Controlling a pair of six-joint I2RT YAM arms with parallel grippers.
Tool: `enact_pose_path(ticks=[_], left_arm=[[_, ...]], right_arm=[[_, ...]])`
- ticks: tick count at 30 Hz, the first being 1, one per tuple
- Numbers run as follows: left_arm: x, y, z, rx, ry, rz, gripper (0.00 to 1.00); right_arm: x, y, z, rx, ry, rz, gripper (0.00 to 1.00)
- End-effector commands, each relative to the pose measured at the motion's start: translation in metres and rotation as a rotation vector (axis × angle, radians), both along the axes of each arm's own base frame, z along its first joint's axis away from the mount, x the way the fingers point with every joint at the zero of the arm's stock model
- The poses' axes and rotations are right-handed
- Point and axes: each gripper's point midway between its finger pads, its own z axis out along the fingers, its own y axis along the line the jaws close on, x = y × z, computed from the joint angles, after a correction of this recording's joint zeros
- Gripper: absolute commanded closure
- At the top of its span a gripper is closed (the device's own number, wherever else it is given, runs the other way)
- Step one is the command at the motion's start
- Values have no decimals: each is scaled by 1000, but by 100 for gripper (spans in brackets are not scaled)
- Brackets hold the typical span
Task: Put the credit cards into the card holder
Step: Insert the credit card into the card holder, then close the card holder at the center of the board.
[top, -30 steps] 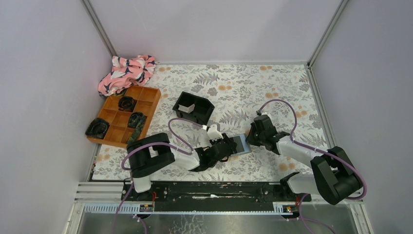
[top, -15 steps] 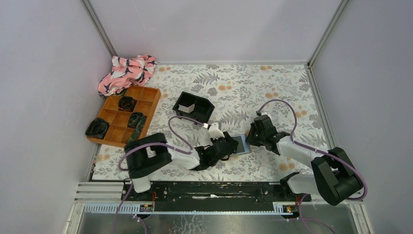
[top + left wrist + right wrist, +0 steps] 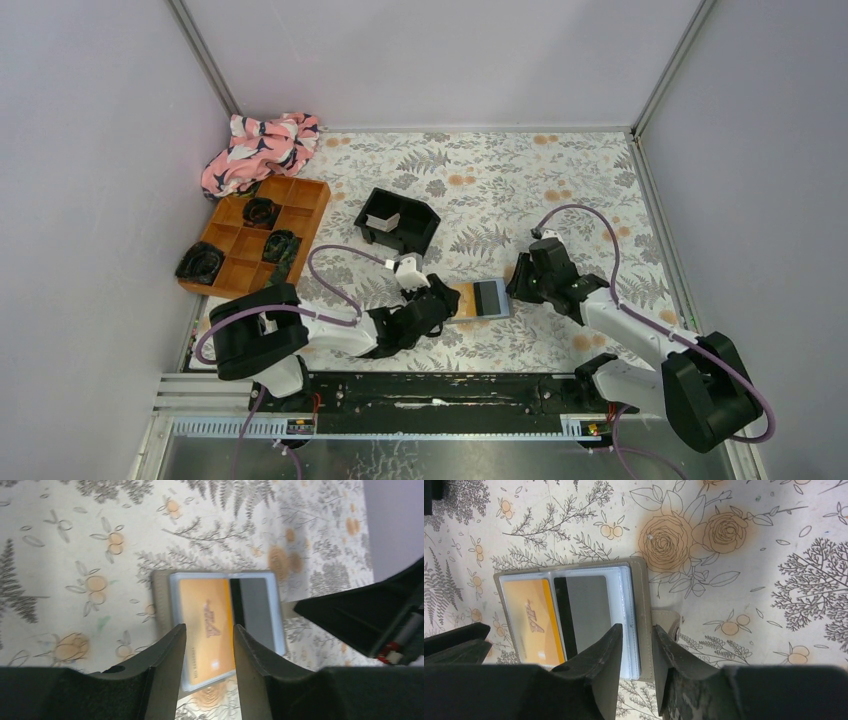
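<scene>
One orange card [image 3: 530, 642], logo [image 3: 533, 615] unreadable, in card holder [image 3: 644, 590]

The card holder [image 3: 478, 299], a second ago showing only its grey half and pale blue edge between both grippers, now lies largely uncovered on the near side of the black tray [image 3: 415, 241], with its orange and grey halves facing up. The left gripper [image 3: 209, 629] and right gripper [image 3: 636, 630] have widened their jaws. The left arm has moved to the left.
</scene>
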Motion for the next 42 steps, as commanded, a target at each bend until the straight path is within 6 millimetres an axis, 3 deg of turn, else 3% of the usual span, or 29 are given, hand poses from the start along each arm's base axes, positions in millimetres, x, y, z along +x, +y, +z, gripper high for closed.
enact_pose_path(ticks=[1, 18, 42], left_arm=[[-4, 17, -14, 32, 15, 33, 52], [-10, 20, -28, 35, 44, 16, 49], [-8, 7, -39, 18, 64, -14, 47]], right_arm=[[-3, -7, 8, -25, -19, -4, 64], [-11, -29, 19, -68, -43, -92, 59], [7, -16, -14, -84, 14, -77, 63]])
